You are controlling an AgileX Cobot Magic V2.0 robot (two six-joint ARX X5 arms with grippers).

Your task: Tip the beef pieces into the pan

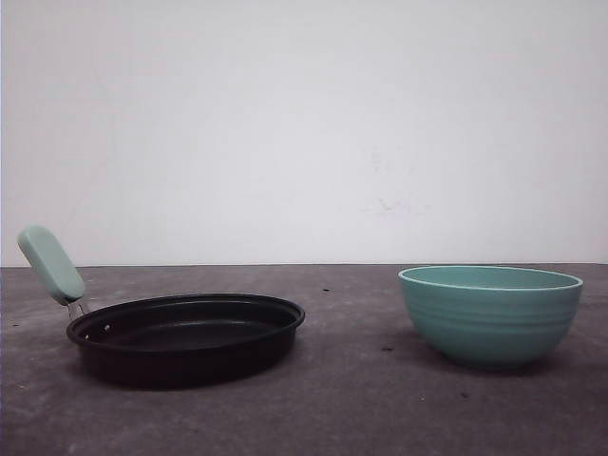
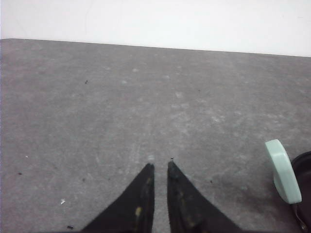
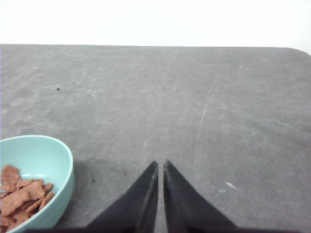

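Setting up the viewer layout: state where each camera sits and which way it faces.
Front view: low at the table edge, facing forward at the pan and teal bowl.
Left wrist view: on the left arm, looking over the left gripper; shares the pan's handle with the front view.
Right wrist view: on the right arm, over the right gripper; shares the bowl, showing the beef pieces.

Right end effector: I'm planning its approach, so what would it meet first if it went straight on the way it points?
Probably only bare table: the right end effector points past the bowl of beef pieces beside it.
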